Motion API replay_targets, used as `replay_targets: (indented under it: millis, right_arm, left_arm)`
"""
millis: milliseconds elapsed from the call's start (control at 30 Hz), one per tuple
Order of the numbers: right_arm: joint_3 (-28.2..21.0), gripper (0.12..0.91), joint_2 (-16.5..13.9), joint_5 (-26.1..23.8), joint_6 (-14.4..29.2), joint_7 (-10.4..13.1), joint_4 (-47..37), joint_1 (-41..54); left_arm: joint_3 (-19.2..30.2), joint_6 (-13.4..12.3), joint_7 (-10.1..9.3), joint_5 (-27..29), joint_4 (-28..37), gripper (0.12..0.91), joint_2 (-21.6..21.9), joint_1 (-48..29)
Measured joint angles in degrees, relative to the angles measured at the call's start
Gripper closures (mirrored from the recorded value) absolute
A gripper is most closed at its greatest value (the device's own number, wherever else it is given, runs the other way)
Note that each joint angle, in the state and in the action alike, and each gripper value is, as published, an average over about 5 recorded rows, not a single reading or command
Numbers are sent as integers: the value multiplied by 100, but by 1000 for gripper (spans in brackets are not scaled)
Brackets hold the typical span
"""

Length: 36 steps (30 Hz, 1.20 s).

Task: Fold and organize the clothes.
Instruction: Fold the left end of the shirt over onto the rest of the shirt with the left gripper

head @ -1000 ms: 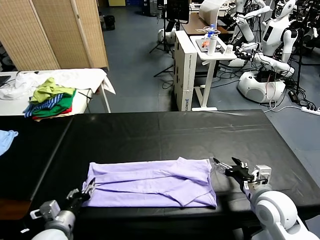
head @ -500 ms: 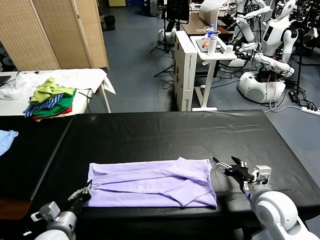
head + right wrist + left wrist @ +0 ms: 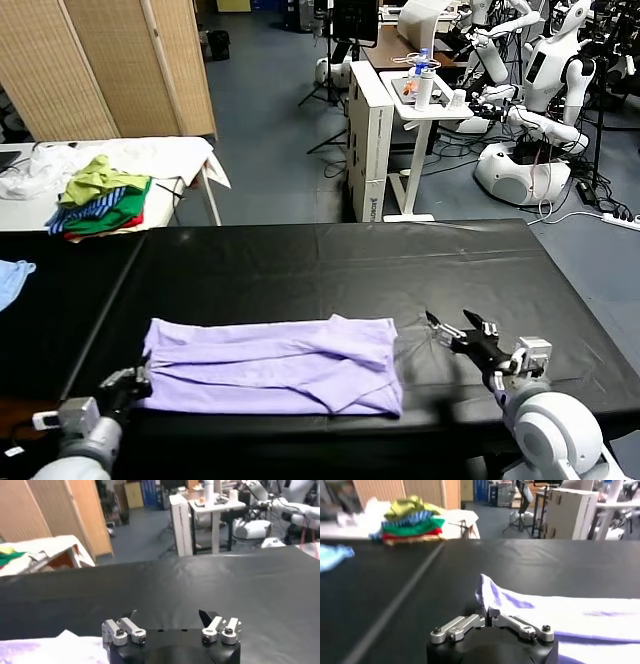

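T-shirt: a pale lavender T-shirt (image 3: 270,365) lies folded into a long flat band on the near part of the black table (image 3: 330,270), running crosswise, with creases and an overlapping flap toward its right end.

Left gripper: the left gripper (image 3: 135,383) sits at the near left corner of the shirt, jaws together and clamped on the fabric edge (the left wrist view shows the cloth rising in a small peak (image 3: 487,592) right at the closed fingertips).

Right gripper: the right gripper (image 3: 455,328) hovers well above bare table just beside the shirt's right end, not touching it; its two dark fingers stand wide apart with nothing between them.

Shirt from the right wrist: only a pale corner (image 3: 60,647) shows at the edge, near the gripper body.

Beyond the table: a heap of green, striped and red garments (image 3: 100,200) rests on a white-covered side table (image 3: 170,155) at far left; a light blue garment (image 3: 12,280) lies at the left edge.

Background: woven folding screens (image 3: 110,60), a white cart (image 3: 400,130) and other white robots (image 3: 530,110) stand on the grey floor.
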Motion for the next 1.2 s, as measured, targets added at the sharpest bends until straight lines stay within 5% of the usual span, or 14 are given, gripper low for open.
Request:
replay_targets:
  millis: [367,600,833,1200]
  right_arm:
    - [-75,118,217,-163,28,-48,83,-427]
    - [-93,118,301,-330,91,-121,140,-568]
    - [-65,118,411,-567,169,-174,195,-765]
    - [146,118,624,-840,202,-177,256,-1073]
  left_arm:
    - [-858,-219,91,29,453,860,946,214]
    - [-974,-121,-130,-135,183,860,886,372]
    - [-405,199,-512,-562,-694,860,293,331]
    - [1226,257,-785,-573,-1171,860,-657,-116]
